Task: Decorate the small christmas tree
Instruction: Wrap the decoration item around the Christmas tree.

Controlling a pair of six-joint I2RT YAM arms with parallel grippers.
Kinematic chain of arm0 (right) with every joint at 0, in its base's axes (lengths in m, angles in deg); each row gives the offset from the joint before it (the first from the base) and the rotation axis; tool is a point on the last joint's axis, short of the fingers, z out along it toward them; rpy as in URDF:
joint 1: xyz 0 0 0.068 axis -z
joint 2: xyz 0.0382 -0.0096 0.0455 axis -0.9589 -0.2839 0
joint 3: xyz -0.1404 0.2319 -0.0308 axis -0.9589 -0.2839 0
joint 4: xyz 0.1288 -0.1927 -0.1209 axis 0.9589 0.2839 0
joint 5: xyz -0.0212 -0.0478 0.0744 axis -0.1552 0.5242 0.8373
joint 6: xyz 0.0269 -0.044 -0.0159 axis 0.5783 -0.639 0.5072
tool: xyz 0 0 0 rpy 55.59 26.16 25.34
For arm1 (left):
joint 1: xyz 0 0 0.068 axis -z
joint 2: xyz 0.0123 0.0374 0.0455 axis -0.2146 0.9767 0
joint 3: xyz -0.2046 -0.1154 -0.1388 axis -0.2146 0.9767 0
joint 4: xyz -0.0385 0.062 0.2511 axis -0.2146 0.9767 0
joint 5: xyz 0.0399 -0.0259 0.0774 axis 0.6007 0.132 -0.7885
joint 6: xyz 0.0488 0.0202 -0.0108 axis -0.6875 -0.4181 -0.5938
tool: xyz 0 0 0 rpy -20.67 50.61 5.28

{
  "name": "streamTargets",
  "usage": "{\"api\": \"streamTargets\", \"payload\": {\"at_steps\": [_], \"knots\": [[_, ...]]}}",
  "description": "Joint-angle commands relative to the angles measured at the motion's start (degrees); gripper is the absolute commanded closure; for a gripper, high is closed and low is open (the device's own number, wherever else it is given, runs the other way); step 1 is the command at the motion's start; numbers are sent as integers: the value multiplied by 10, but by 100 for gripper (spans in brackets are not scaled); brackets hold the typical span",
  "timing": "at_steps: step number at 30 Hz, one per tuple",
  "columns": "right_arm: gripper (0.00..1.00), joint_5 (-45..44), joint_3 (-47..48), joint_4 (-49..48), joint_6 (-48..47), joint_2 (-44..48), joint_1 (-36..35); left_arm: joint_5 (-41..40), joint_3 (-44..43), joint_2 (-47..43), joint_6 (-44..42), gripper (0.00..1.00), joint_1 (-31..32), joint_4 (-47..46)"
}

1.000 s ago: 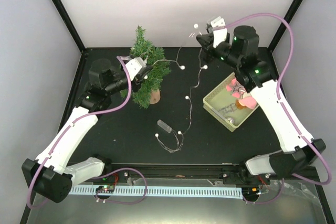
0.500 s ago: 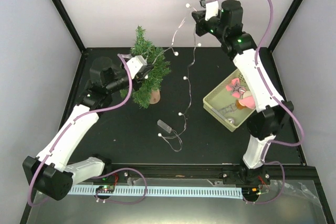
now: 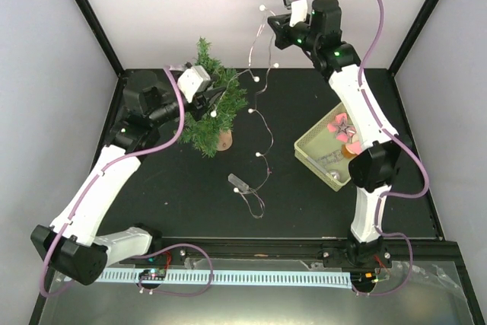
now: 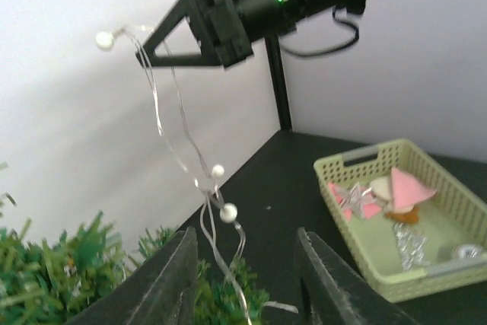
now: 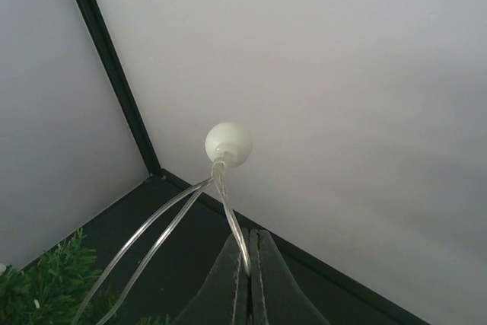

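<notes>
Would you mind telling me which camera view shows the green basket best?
The left wrist view: the green basket shows nearly whole, contents visible. In the top external view the right arm crosses over its right side; the right wrist view misses it.

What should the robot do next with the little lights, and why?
Probably swing the right gripper over the small christmas tree and lower it: it pinches the light string high up, and most of it hangs beside the tree.

Bead wire point(image 4: 227, 213) btwn parted fingers point(image 4: 173, 283)
</notes>
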Motion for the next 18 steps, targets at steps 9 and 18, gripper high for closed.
{"api": "streamTargets", "payload": {"at_steps": [9, 18], "knots": [[99, 22, 77, -28, 53, -34, -10, -23, -246, 129, 36, 52, 3, 101], [99, 25, 79, -21, 38, -22, -33, -59, -438, 270, -22, 52, 3, 181]]}}
